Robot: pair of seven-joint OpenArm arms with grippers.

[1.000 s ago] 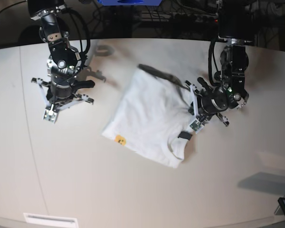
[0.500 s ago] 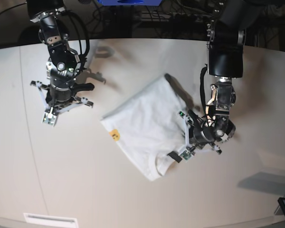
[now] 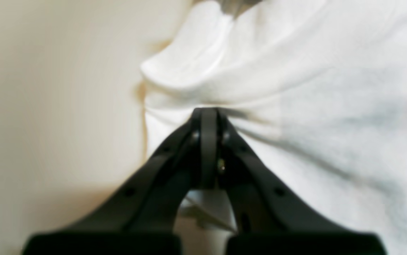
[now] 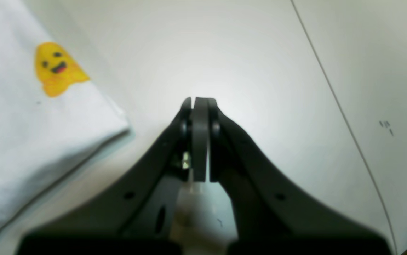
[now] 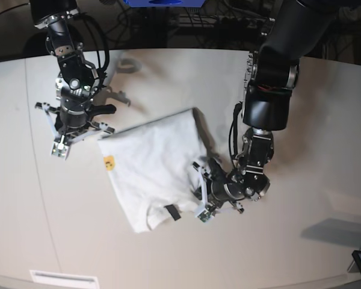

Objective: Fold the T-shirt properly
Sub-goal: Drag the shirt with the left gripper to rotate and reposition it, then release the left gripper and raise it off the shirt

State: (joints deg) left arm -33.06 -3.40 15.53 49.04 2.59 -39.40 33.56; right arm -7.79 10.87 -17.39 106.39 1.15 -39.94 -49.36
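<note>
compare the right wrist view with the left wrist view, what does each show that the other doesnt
Only the right wrist view shows the yellow smiley print near the T-shirt's edge, a thin dark line across the table, and the right hand shut on nothing above bare table.

Only the left wrist view shows the left hand shut on bunched white cloth, with folds pulled toward it.

Both show white T-shirt fabric, pale tabletop and black closed fingers.
</note>
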